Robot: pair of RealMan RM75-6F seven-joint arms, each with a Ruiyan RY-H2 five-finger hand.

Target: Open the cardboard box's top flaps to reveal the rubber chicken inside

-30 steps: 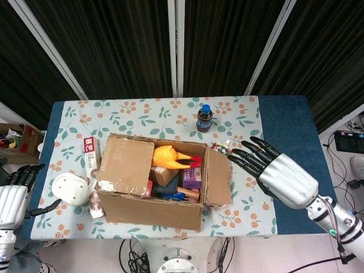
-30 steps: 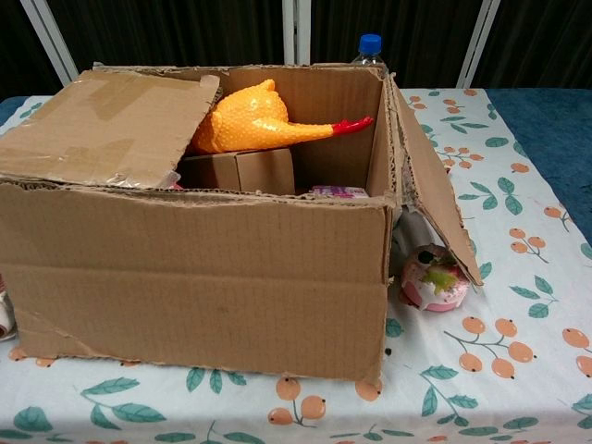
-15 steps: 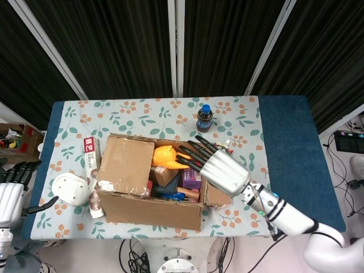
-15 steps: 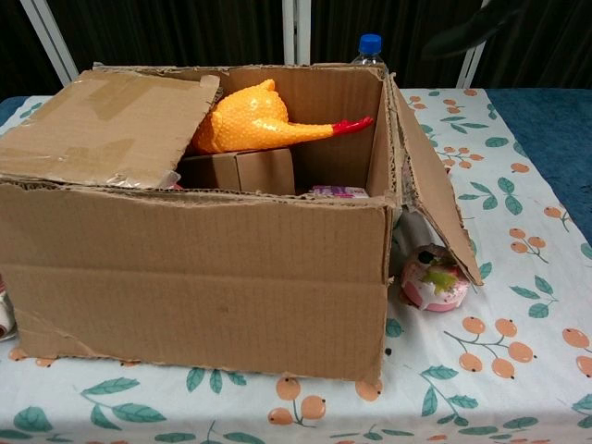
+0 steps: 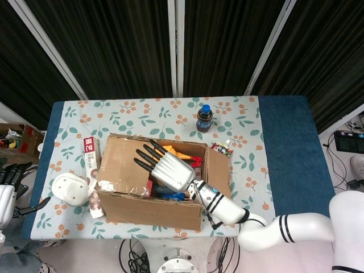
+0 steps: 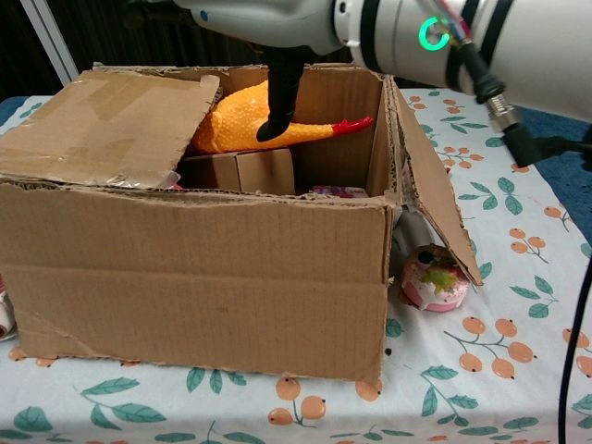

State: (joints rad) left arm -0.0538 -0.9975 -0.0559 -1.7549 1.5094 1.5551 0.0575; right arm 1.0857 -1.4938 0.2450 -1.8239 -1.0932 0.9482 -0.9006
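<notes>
Hovering above box centre, right hand fingers spread, holding nothing. Cardboard box: right flap folded out; left flap flat, covering that half. Rubber chicken partly exposed at frame centre. Left hand, lower-left edge, open, idle.

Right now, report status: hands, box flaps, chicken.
Right hand open, spread over the cardboard box; left hand open, off to the side. Left flap lies closed, right flap open. Rubber chicken partly exposed.

Right hand hides most of rubber chicken.
</notes>
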